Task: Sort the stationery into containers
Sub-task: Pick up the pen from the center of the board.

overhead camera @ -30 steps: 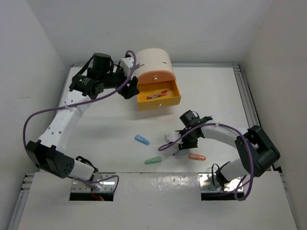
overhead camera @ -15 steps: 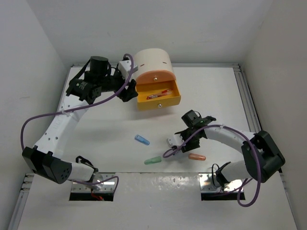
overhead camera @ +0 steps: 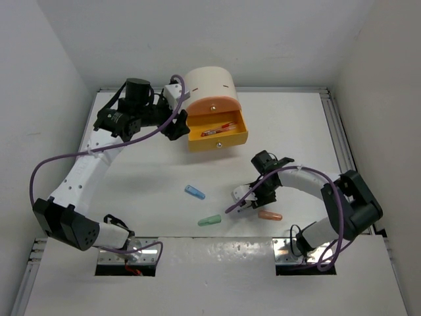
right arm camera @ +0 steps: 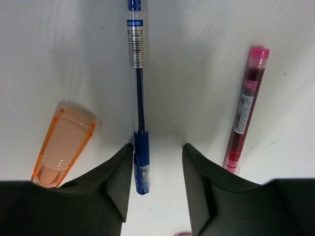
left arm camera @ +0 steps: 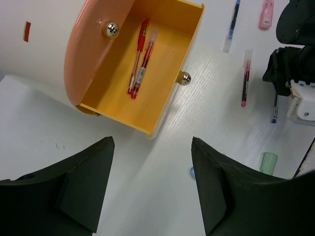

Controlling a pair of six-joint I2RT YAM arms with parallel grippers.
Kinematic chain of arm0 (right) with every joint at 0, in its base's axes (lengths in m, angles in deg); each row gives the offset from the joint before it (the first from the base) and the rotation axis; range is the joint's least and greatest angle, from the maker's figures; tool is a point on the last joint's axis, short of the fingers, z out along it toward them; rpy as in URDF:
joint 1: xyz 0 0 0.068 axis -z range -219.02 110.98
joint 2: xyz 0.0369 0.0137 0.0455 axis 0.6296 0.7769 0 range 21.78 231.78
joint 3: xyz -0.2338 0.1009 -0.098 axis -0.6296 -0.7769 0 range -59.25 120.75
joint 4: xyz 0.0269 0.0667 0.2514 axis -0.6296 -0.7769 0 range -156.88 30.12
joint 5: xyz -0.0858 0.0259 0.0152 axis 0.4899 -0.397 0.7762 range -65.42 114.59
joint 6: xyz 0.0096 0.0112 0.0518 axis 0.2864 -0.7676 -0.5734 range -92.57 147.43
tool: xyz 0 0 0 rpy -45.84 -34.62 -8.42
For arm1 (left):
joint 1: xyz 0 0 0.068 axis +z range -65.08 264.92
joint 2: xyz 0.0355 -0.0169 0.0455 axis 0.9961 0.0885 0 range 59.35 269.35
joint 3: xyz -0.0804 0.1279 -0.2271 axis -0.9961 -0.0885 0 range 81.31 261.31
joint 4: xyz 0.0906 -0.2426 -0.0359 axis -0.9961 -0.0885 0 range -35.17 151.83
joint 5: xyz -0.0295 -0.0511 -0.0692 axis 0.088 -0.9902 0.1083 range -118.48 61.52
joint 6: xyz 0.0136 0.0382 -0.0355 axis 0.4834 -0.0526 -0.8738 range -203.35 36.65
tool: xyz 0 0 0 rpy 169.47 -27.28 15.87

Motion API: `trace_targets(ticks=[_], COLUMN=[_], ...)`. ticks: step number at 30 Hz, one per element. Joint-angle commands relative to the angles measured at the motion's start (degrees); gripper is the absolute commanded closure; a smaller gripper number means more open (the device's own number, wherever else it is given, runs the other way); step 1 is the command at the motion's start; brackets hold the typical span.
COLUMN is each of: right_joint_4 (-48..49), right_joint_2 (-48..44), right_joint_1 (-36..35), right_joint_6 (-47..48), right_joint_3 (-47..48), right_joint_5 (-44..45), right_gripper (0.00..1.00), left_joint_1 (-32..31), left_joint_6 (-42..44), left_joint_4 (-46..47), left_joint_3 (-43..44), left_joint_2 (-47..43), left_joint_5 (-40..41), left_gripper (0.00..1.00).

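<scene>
Blue ink shows in the thin clear-barrelled blue pen (right arm camera: 139,98) lying on the white table (right arm camera: 197,39) between my right fingers (right arm camera: 110,189). They stand spread on either side of its dark blue end without pinching it. A short orange capsule-shaped piece (right arm camera: 63,146) lies near one side of the pen, a thin red pen (right arm camera: 244,110) near the other. My left fingers (left arm camera: 74,191) are spread wide and hold nothing, hovering near the pulled-out orange-yellow drawer (left arm camera: 162,78) of the cream arch-topped cabinet (overhead camera: 209,82). Two red pens (left arm camera: 140,59) lie side by side in that drawer.
</scene>
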Motion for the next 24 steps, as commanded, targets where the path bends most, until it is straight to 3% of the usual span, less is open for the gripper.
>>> trace_targets(ticks=[1, 3, 5, 6, 7, 13, 21, 24], right_joint_4=[2.79, 2.53, 1.83, 1.82, 3.04, 2.80, -1.08, -0.38], right_joint_2=[3.45, 3.72, 3.54, 3.10, 3.01, -0.23, -14.37, -16.67], right_joint_1=[0.69, 0.51, 0.60, 0.34, 0.25, -0.98, -5.10, -8.27], right_joint_6=[2.89, 2.80, 2.80, 2.37, 1.93, -4.05, -11.17, -13.19], right_joint_3=[-0.49, -0.40, -0.66, -0.93, -1.80, -2.07, 6.35, 10.30], right_joint_5=[-0.60, -0.51, -0.69, -0.51, -0.51, 0.37, 1.33, 3.35], right_gripper=[0.57, 0.63, 0.78, 0.97, 1.00, 1.00, 1.00, 1.00], left_joint_1=[0.85, 0.86, 1.20, 1.21, 1.47, 3.40, 2.53, -0.98], left_joint_6=[0.16, 0.25, 0.34, 0.43, 0.43, -1.24, -5.28, -9.67], left_joint_4=[2.63, 2.90, 2.90, 3.16, 3.42, 8.26, 4.39, 5.09], left_joint_3=[-0.59, -0.85, -1.03, -1.29, -1.64, -7.00, -9.37, -12.09], left_joint_2=[-0.11, -0.10, -0.28, -0.63, -0.89, -4.76, -4.68, -3.53], left_joint_5=[-1.51, -1.68, -1.60, -1.60, -1.51, -2.38, -18.02, -23.12], left_gripper=[0.30, 0.30, 0.30, 0.30, 0.31, 0.33, 0.32, 0.24])
